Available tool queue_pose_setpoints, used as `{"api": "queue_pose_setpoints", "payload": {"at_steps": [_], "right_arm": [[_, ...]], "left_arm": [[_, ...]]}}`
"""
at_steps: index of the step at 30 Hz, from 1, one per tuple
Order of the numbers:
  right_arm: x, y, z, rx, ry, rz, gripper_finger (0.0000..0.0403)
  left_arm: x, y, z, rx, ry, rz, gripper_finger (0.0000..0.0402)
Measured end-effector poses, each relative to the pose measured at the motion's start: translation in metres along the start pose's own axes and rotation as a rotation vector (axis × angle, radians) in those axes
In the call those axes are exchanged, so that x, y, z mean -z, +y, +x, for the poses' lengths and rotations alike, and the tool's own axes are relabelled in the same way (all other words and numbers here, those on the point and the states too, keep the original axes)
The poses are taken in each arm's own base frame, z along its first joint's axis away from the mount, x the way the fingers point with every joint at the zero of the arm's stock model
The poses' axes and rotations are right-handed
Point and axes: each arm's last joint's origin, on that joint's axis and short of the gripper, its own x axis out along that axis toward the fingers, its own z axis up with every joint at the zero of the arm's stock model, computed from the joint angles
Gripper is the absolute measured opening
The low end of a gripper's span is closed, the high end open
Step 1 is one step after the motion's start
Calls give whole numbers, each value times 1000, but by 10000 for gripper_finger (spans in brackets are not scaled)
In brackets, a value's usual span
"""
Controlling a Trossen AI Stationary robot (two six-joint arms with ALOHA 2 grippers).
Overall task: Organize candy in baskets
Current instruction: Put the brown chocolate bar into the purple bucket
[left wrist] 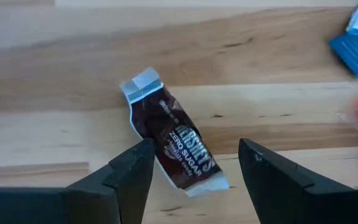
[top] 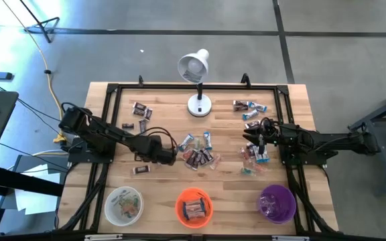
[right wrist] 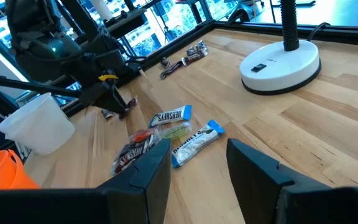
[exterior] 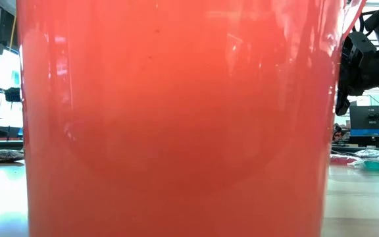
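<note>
The left gripper (left wrist: 188,180) hangs low over the bench (top: 159,100), fingers spread wide either side of a dark brown candy (left wrist: 174,143) lying flat on the wood, not gripped. The right gripper (top: 254,142) hovers above the candies on the right, fingers parted and seemingly empty. A loose pile (top: 198,150) lies mid-bench. Along the near edge sit the white basket (top: 124,205), orange basket (top: 194,207) and purple basket (top: 277,203).

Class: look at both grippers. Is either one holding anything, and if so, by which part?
Nothing is held. The left gripper stands open around a brown candy lying on the table; the right gripper is open and empty.
</note>
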Motion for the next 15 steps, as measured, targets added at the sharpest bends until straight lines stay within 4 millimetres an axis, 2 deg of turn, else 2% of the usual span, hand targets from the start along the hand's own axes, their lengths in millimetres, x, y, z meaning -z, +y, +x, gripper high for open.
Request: {"api": "queue_pose_setpoints", "payload": {"at_steps": [10,15], "right_arm": [[0,0,0,0,0,0,152],[0,0,0,0,0,0,152]], "left_arm": [[8,16,22,78,-21,-53,219],[9,17,23,70,-29,-9,192]]}}
